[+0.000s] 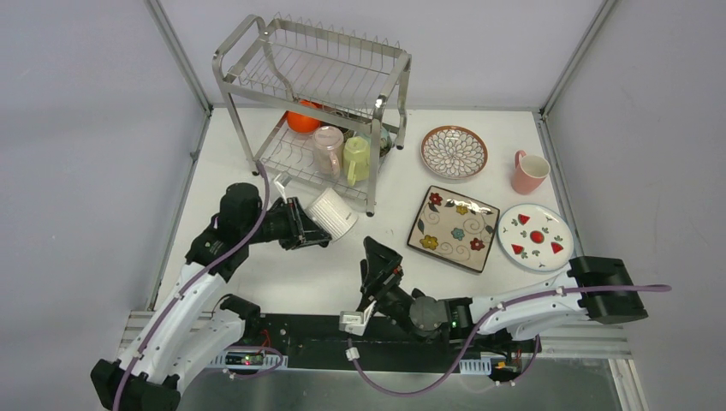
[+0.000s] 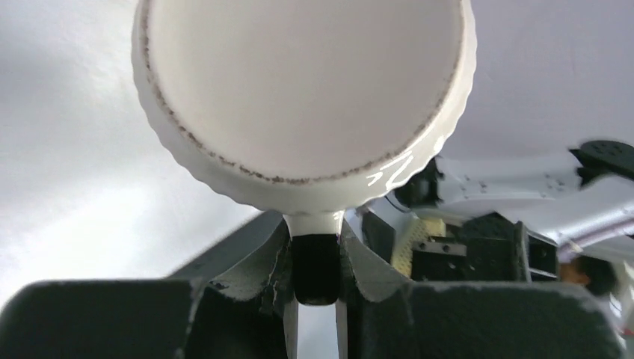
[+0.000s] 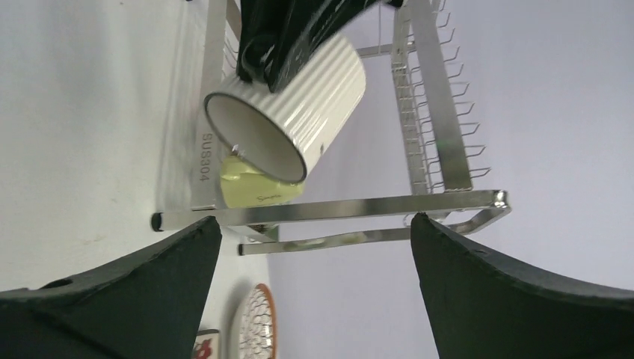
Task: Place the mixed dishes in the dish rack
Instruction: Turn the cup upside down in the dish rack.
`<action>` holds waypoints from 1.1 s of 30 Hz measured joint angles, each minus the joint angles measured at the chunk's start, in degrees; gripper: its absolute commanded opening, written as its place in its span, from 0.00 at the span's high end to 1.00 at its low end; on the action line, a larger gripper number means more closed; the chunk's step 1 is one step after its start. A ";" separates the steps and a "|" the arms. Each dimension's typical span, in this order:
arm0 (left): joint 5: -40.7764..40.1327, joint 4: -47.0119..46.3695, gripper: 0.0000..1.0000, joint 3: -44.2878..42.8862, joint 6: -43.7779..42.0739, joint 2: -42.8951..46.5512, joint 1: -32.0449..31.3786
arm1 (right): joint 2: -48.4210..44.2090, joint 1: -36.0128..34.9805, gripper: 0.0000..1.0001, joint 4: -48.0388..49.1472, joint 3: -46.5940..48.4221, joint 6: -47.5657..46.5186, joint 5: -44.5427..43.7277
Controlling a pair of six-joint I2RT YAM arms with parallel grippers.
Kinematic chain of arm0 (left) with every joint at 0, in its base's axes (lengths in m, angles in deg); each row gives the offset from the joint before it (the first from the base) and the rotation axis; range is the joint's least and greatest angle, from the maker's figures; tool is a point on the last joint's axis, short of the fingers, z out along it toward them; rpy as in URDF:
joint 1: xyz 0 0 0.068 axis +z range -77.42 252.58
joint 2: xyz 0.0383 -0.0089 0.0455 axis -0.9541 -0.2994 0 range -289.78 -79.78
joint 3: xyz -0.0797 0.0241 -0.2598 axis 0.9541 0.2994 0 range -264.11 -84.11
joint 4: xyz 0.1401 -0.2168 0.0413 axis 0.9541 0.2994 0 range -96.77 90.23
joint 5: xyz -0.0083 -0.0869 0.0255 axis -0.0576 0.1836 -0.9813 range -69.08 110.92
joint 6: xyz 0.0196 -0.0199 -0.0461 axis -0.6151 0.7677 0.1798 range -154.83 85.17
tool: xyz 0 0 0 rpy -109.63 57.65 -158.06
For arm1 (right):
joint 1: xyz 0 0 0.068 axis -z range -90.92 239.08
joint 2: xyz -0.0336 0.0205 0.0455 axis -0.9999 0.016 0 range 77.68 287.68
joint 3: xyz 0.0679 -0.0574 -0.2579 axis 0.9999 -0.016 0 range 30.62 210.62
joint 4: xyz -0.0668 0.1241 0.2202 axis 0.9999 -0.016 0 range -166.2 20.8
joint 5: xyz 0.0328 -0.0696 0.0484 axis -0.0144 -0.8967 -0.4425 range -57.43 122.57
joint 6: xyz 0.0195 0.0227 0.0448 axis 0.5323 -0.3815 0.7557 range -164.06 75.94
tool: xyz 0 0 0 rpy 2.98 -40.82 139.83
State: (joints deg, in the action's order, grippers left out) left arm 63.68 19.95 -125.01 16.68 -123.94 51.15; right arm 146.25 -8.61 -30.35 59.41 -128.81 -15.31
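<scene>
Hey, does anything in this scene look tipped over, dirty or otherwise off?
The white mug is tipped on its side at the rack's near edge, held by the left tool by its handle alone. Brown specks ring one circular edge in the left wrist view. Nothing spilled or broken shows.

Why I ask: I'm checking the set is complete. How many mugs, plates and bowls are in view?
Mugs: 4 (white ribbed mug, pink mug, pale pink mug, yellow-green mug)
Plates: 3 (petal-pattern plate, square floral plate, red-marked white plate)
Bowls: 2 (orange bowl, teal patterned bowl)
Total: 9; the dish rack may hide more.
</scene>
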 measured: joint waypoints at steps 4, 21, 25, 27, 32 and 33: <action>-13.05 2.60 1.00 0.13 -5.46 6.21 0.02 | -1.60 -0.46 0.00 -3.08 0.04 6.99 -1.01; -39.52 0.66 1.00 3.80 -30.12 9.66 0.02 | 2.75 -0.59 0.00 -28.98 15.37 57.55 -10.03; -42.82 -5.51 1.00 5.05 -40.37 5.44 0.02 | 2.49 -0.59 0.00 -37.81 18.56 69.07 -11.61; -44.17 -7.76 1.00 5.09 -43.06 2.84 0.15 | 1.51 -0.59 0.00 -40.89 18.88 73.35 -11.85; -44.28 -14.82 1.00 5.31 -47.82 -4.24 1.27 | -4.13 0.09 0.00 -47.95 18.73 85.24 -11.67; -44.19 -17.05 1.00 5.38 -48.61 -5.68 1.29 | -5.53 0.48 0.00 -48.83 18.45 87.89 -11.54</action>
State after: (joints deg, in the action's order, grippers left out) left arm 19.49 2.90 -119.64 -31.93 -129.63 52.44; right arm 140.72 -8.13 -79.18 77.86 -40.92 -26.85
